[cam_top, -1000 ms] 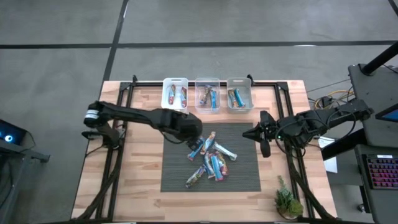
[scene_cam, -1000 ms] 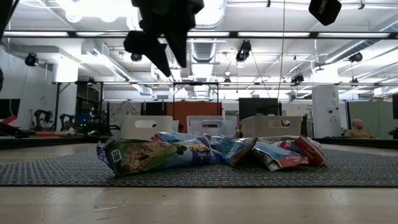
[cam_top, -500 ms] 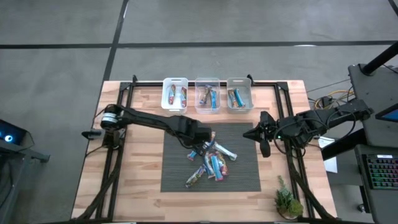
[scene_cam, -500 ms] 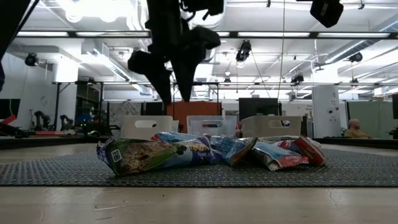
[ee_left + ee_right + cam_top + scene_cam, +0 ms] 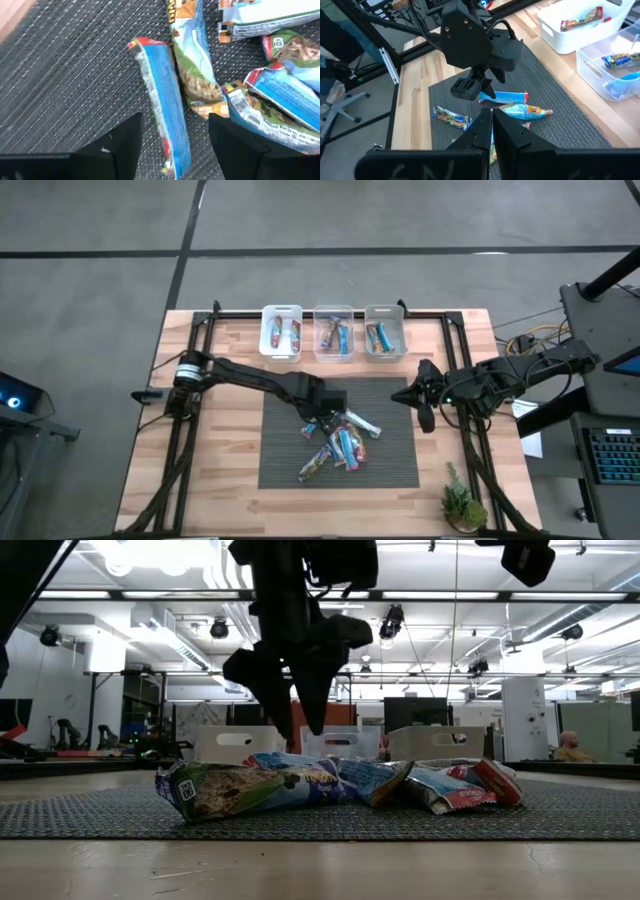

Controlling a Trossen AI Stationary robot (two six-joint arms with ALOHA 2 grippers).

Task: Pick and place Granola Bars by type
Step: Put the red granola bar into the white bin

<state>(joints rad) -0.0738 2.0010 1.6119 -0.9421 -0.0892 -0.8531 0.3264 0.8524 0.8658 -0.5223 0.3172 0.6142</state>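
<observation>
Several Granola Bars [image 5: 338, 438] lie in a loose pile on the dark ribbed mat [image 5: 390, 465] at the centre of the wooden table [image 5: 220, 470]. In the low view the nearest wrapper [image 5: 240, 788], green and blue with a barcode end, lies flat at the front of the pile, with blue and red-printed wrappers [image 5: 465, 785] just beside it.

The left gripper [image 5: 330, 408] hangs directly above the pile's upper edge, fingers spread apart and pointing down, grasping nothing. In the left wrist view its two dark fingers [image 5: 122, 145] straddle a blue bar with a red end [image 5: 162, 107], which lies flat on the mat; contact between fingers and wrapper cannot be confirmed. A green-and-blue bar [image 5: 197, 60] lies touching that blue bar along one side.

The right gripper [image 5: 412, 394] waits at the mat's right edge, well apart from the pile, fingers pressed together and empty.

At the table's far edge three small bins stand in a row: a white bin [image 5: 281, 330], a clear middle bin [image 5: 333, 332] and a clear right bin [image 5: 385, 330]. Each contains bars.
</observation>
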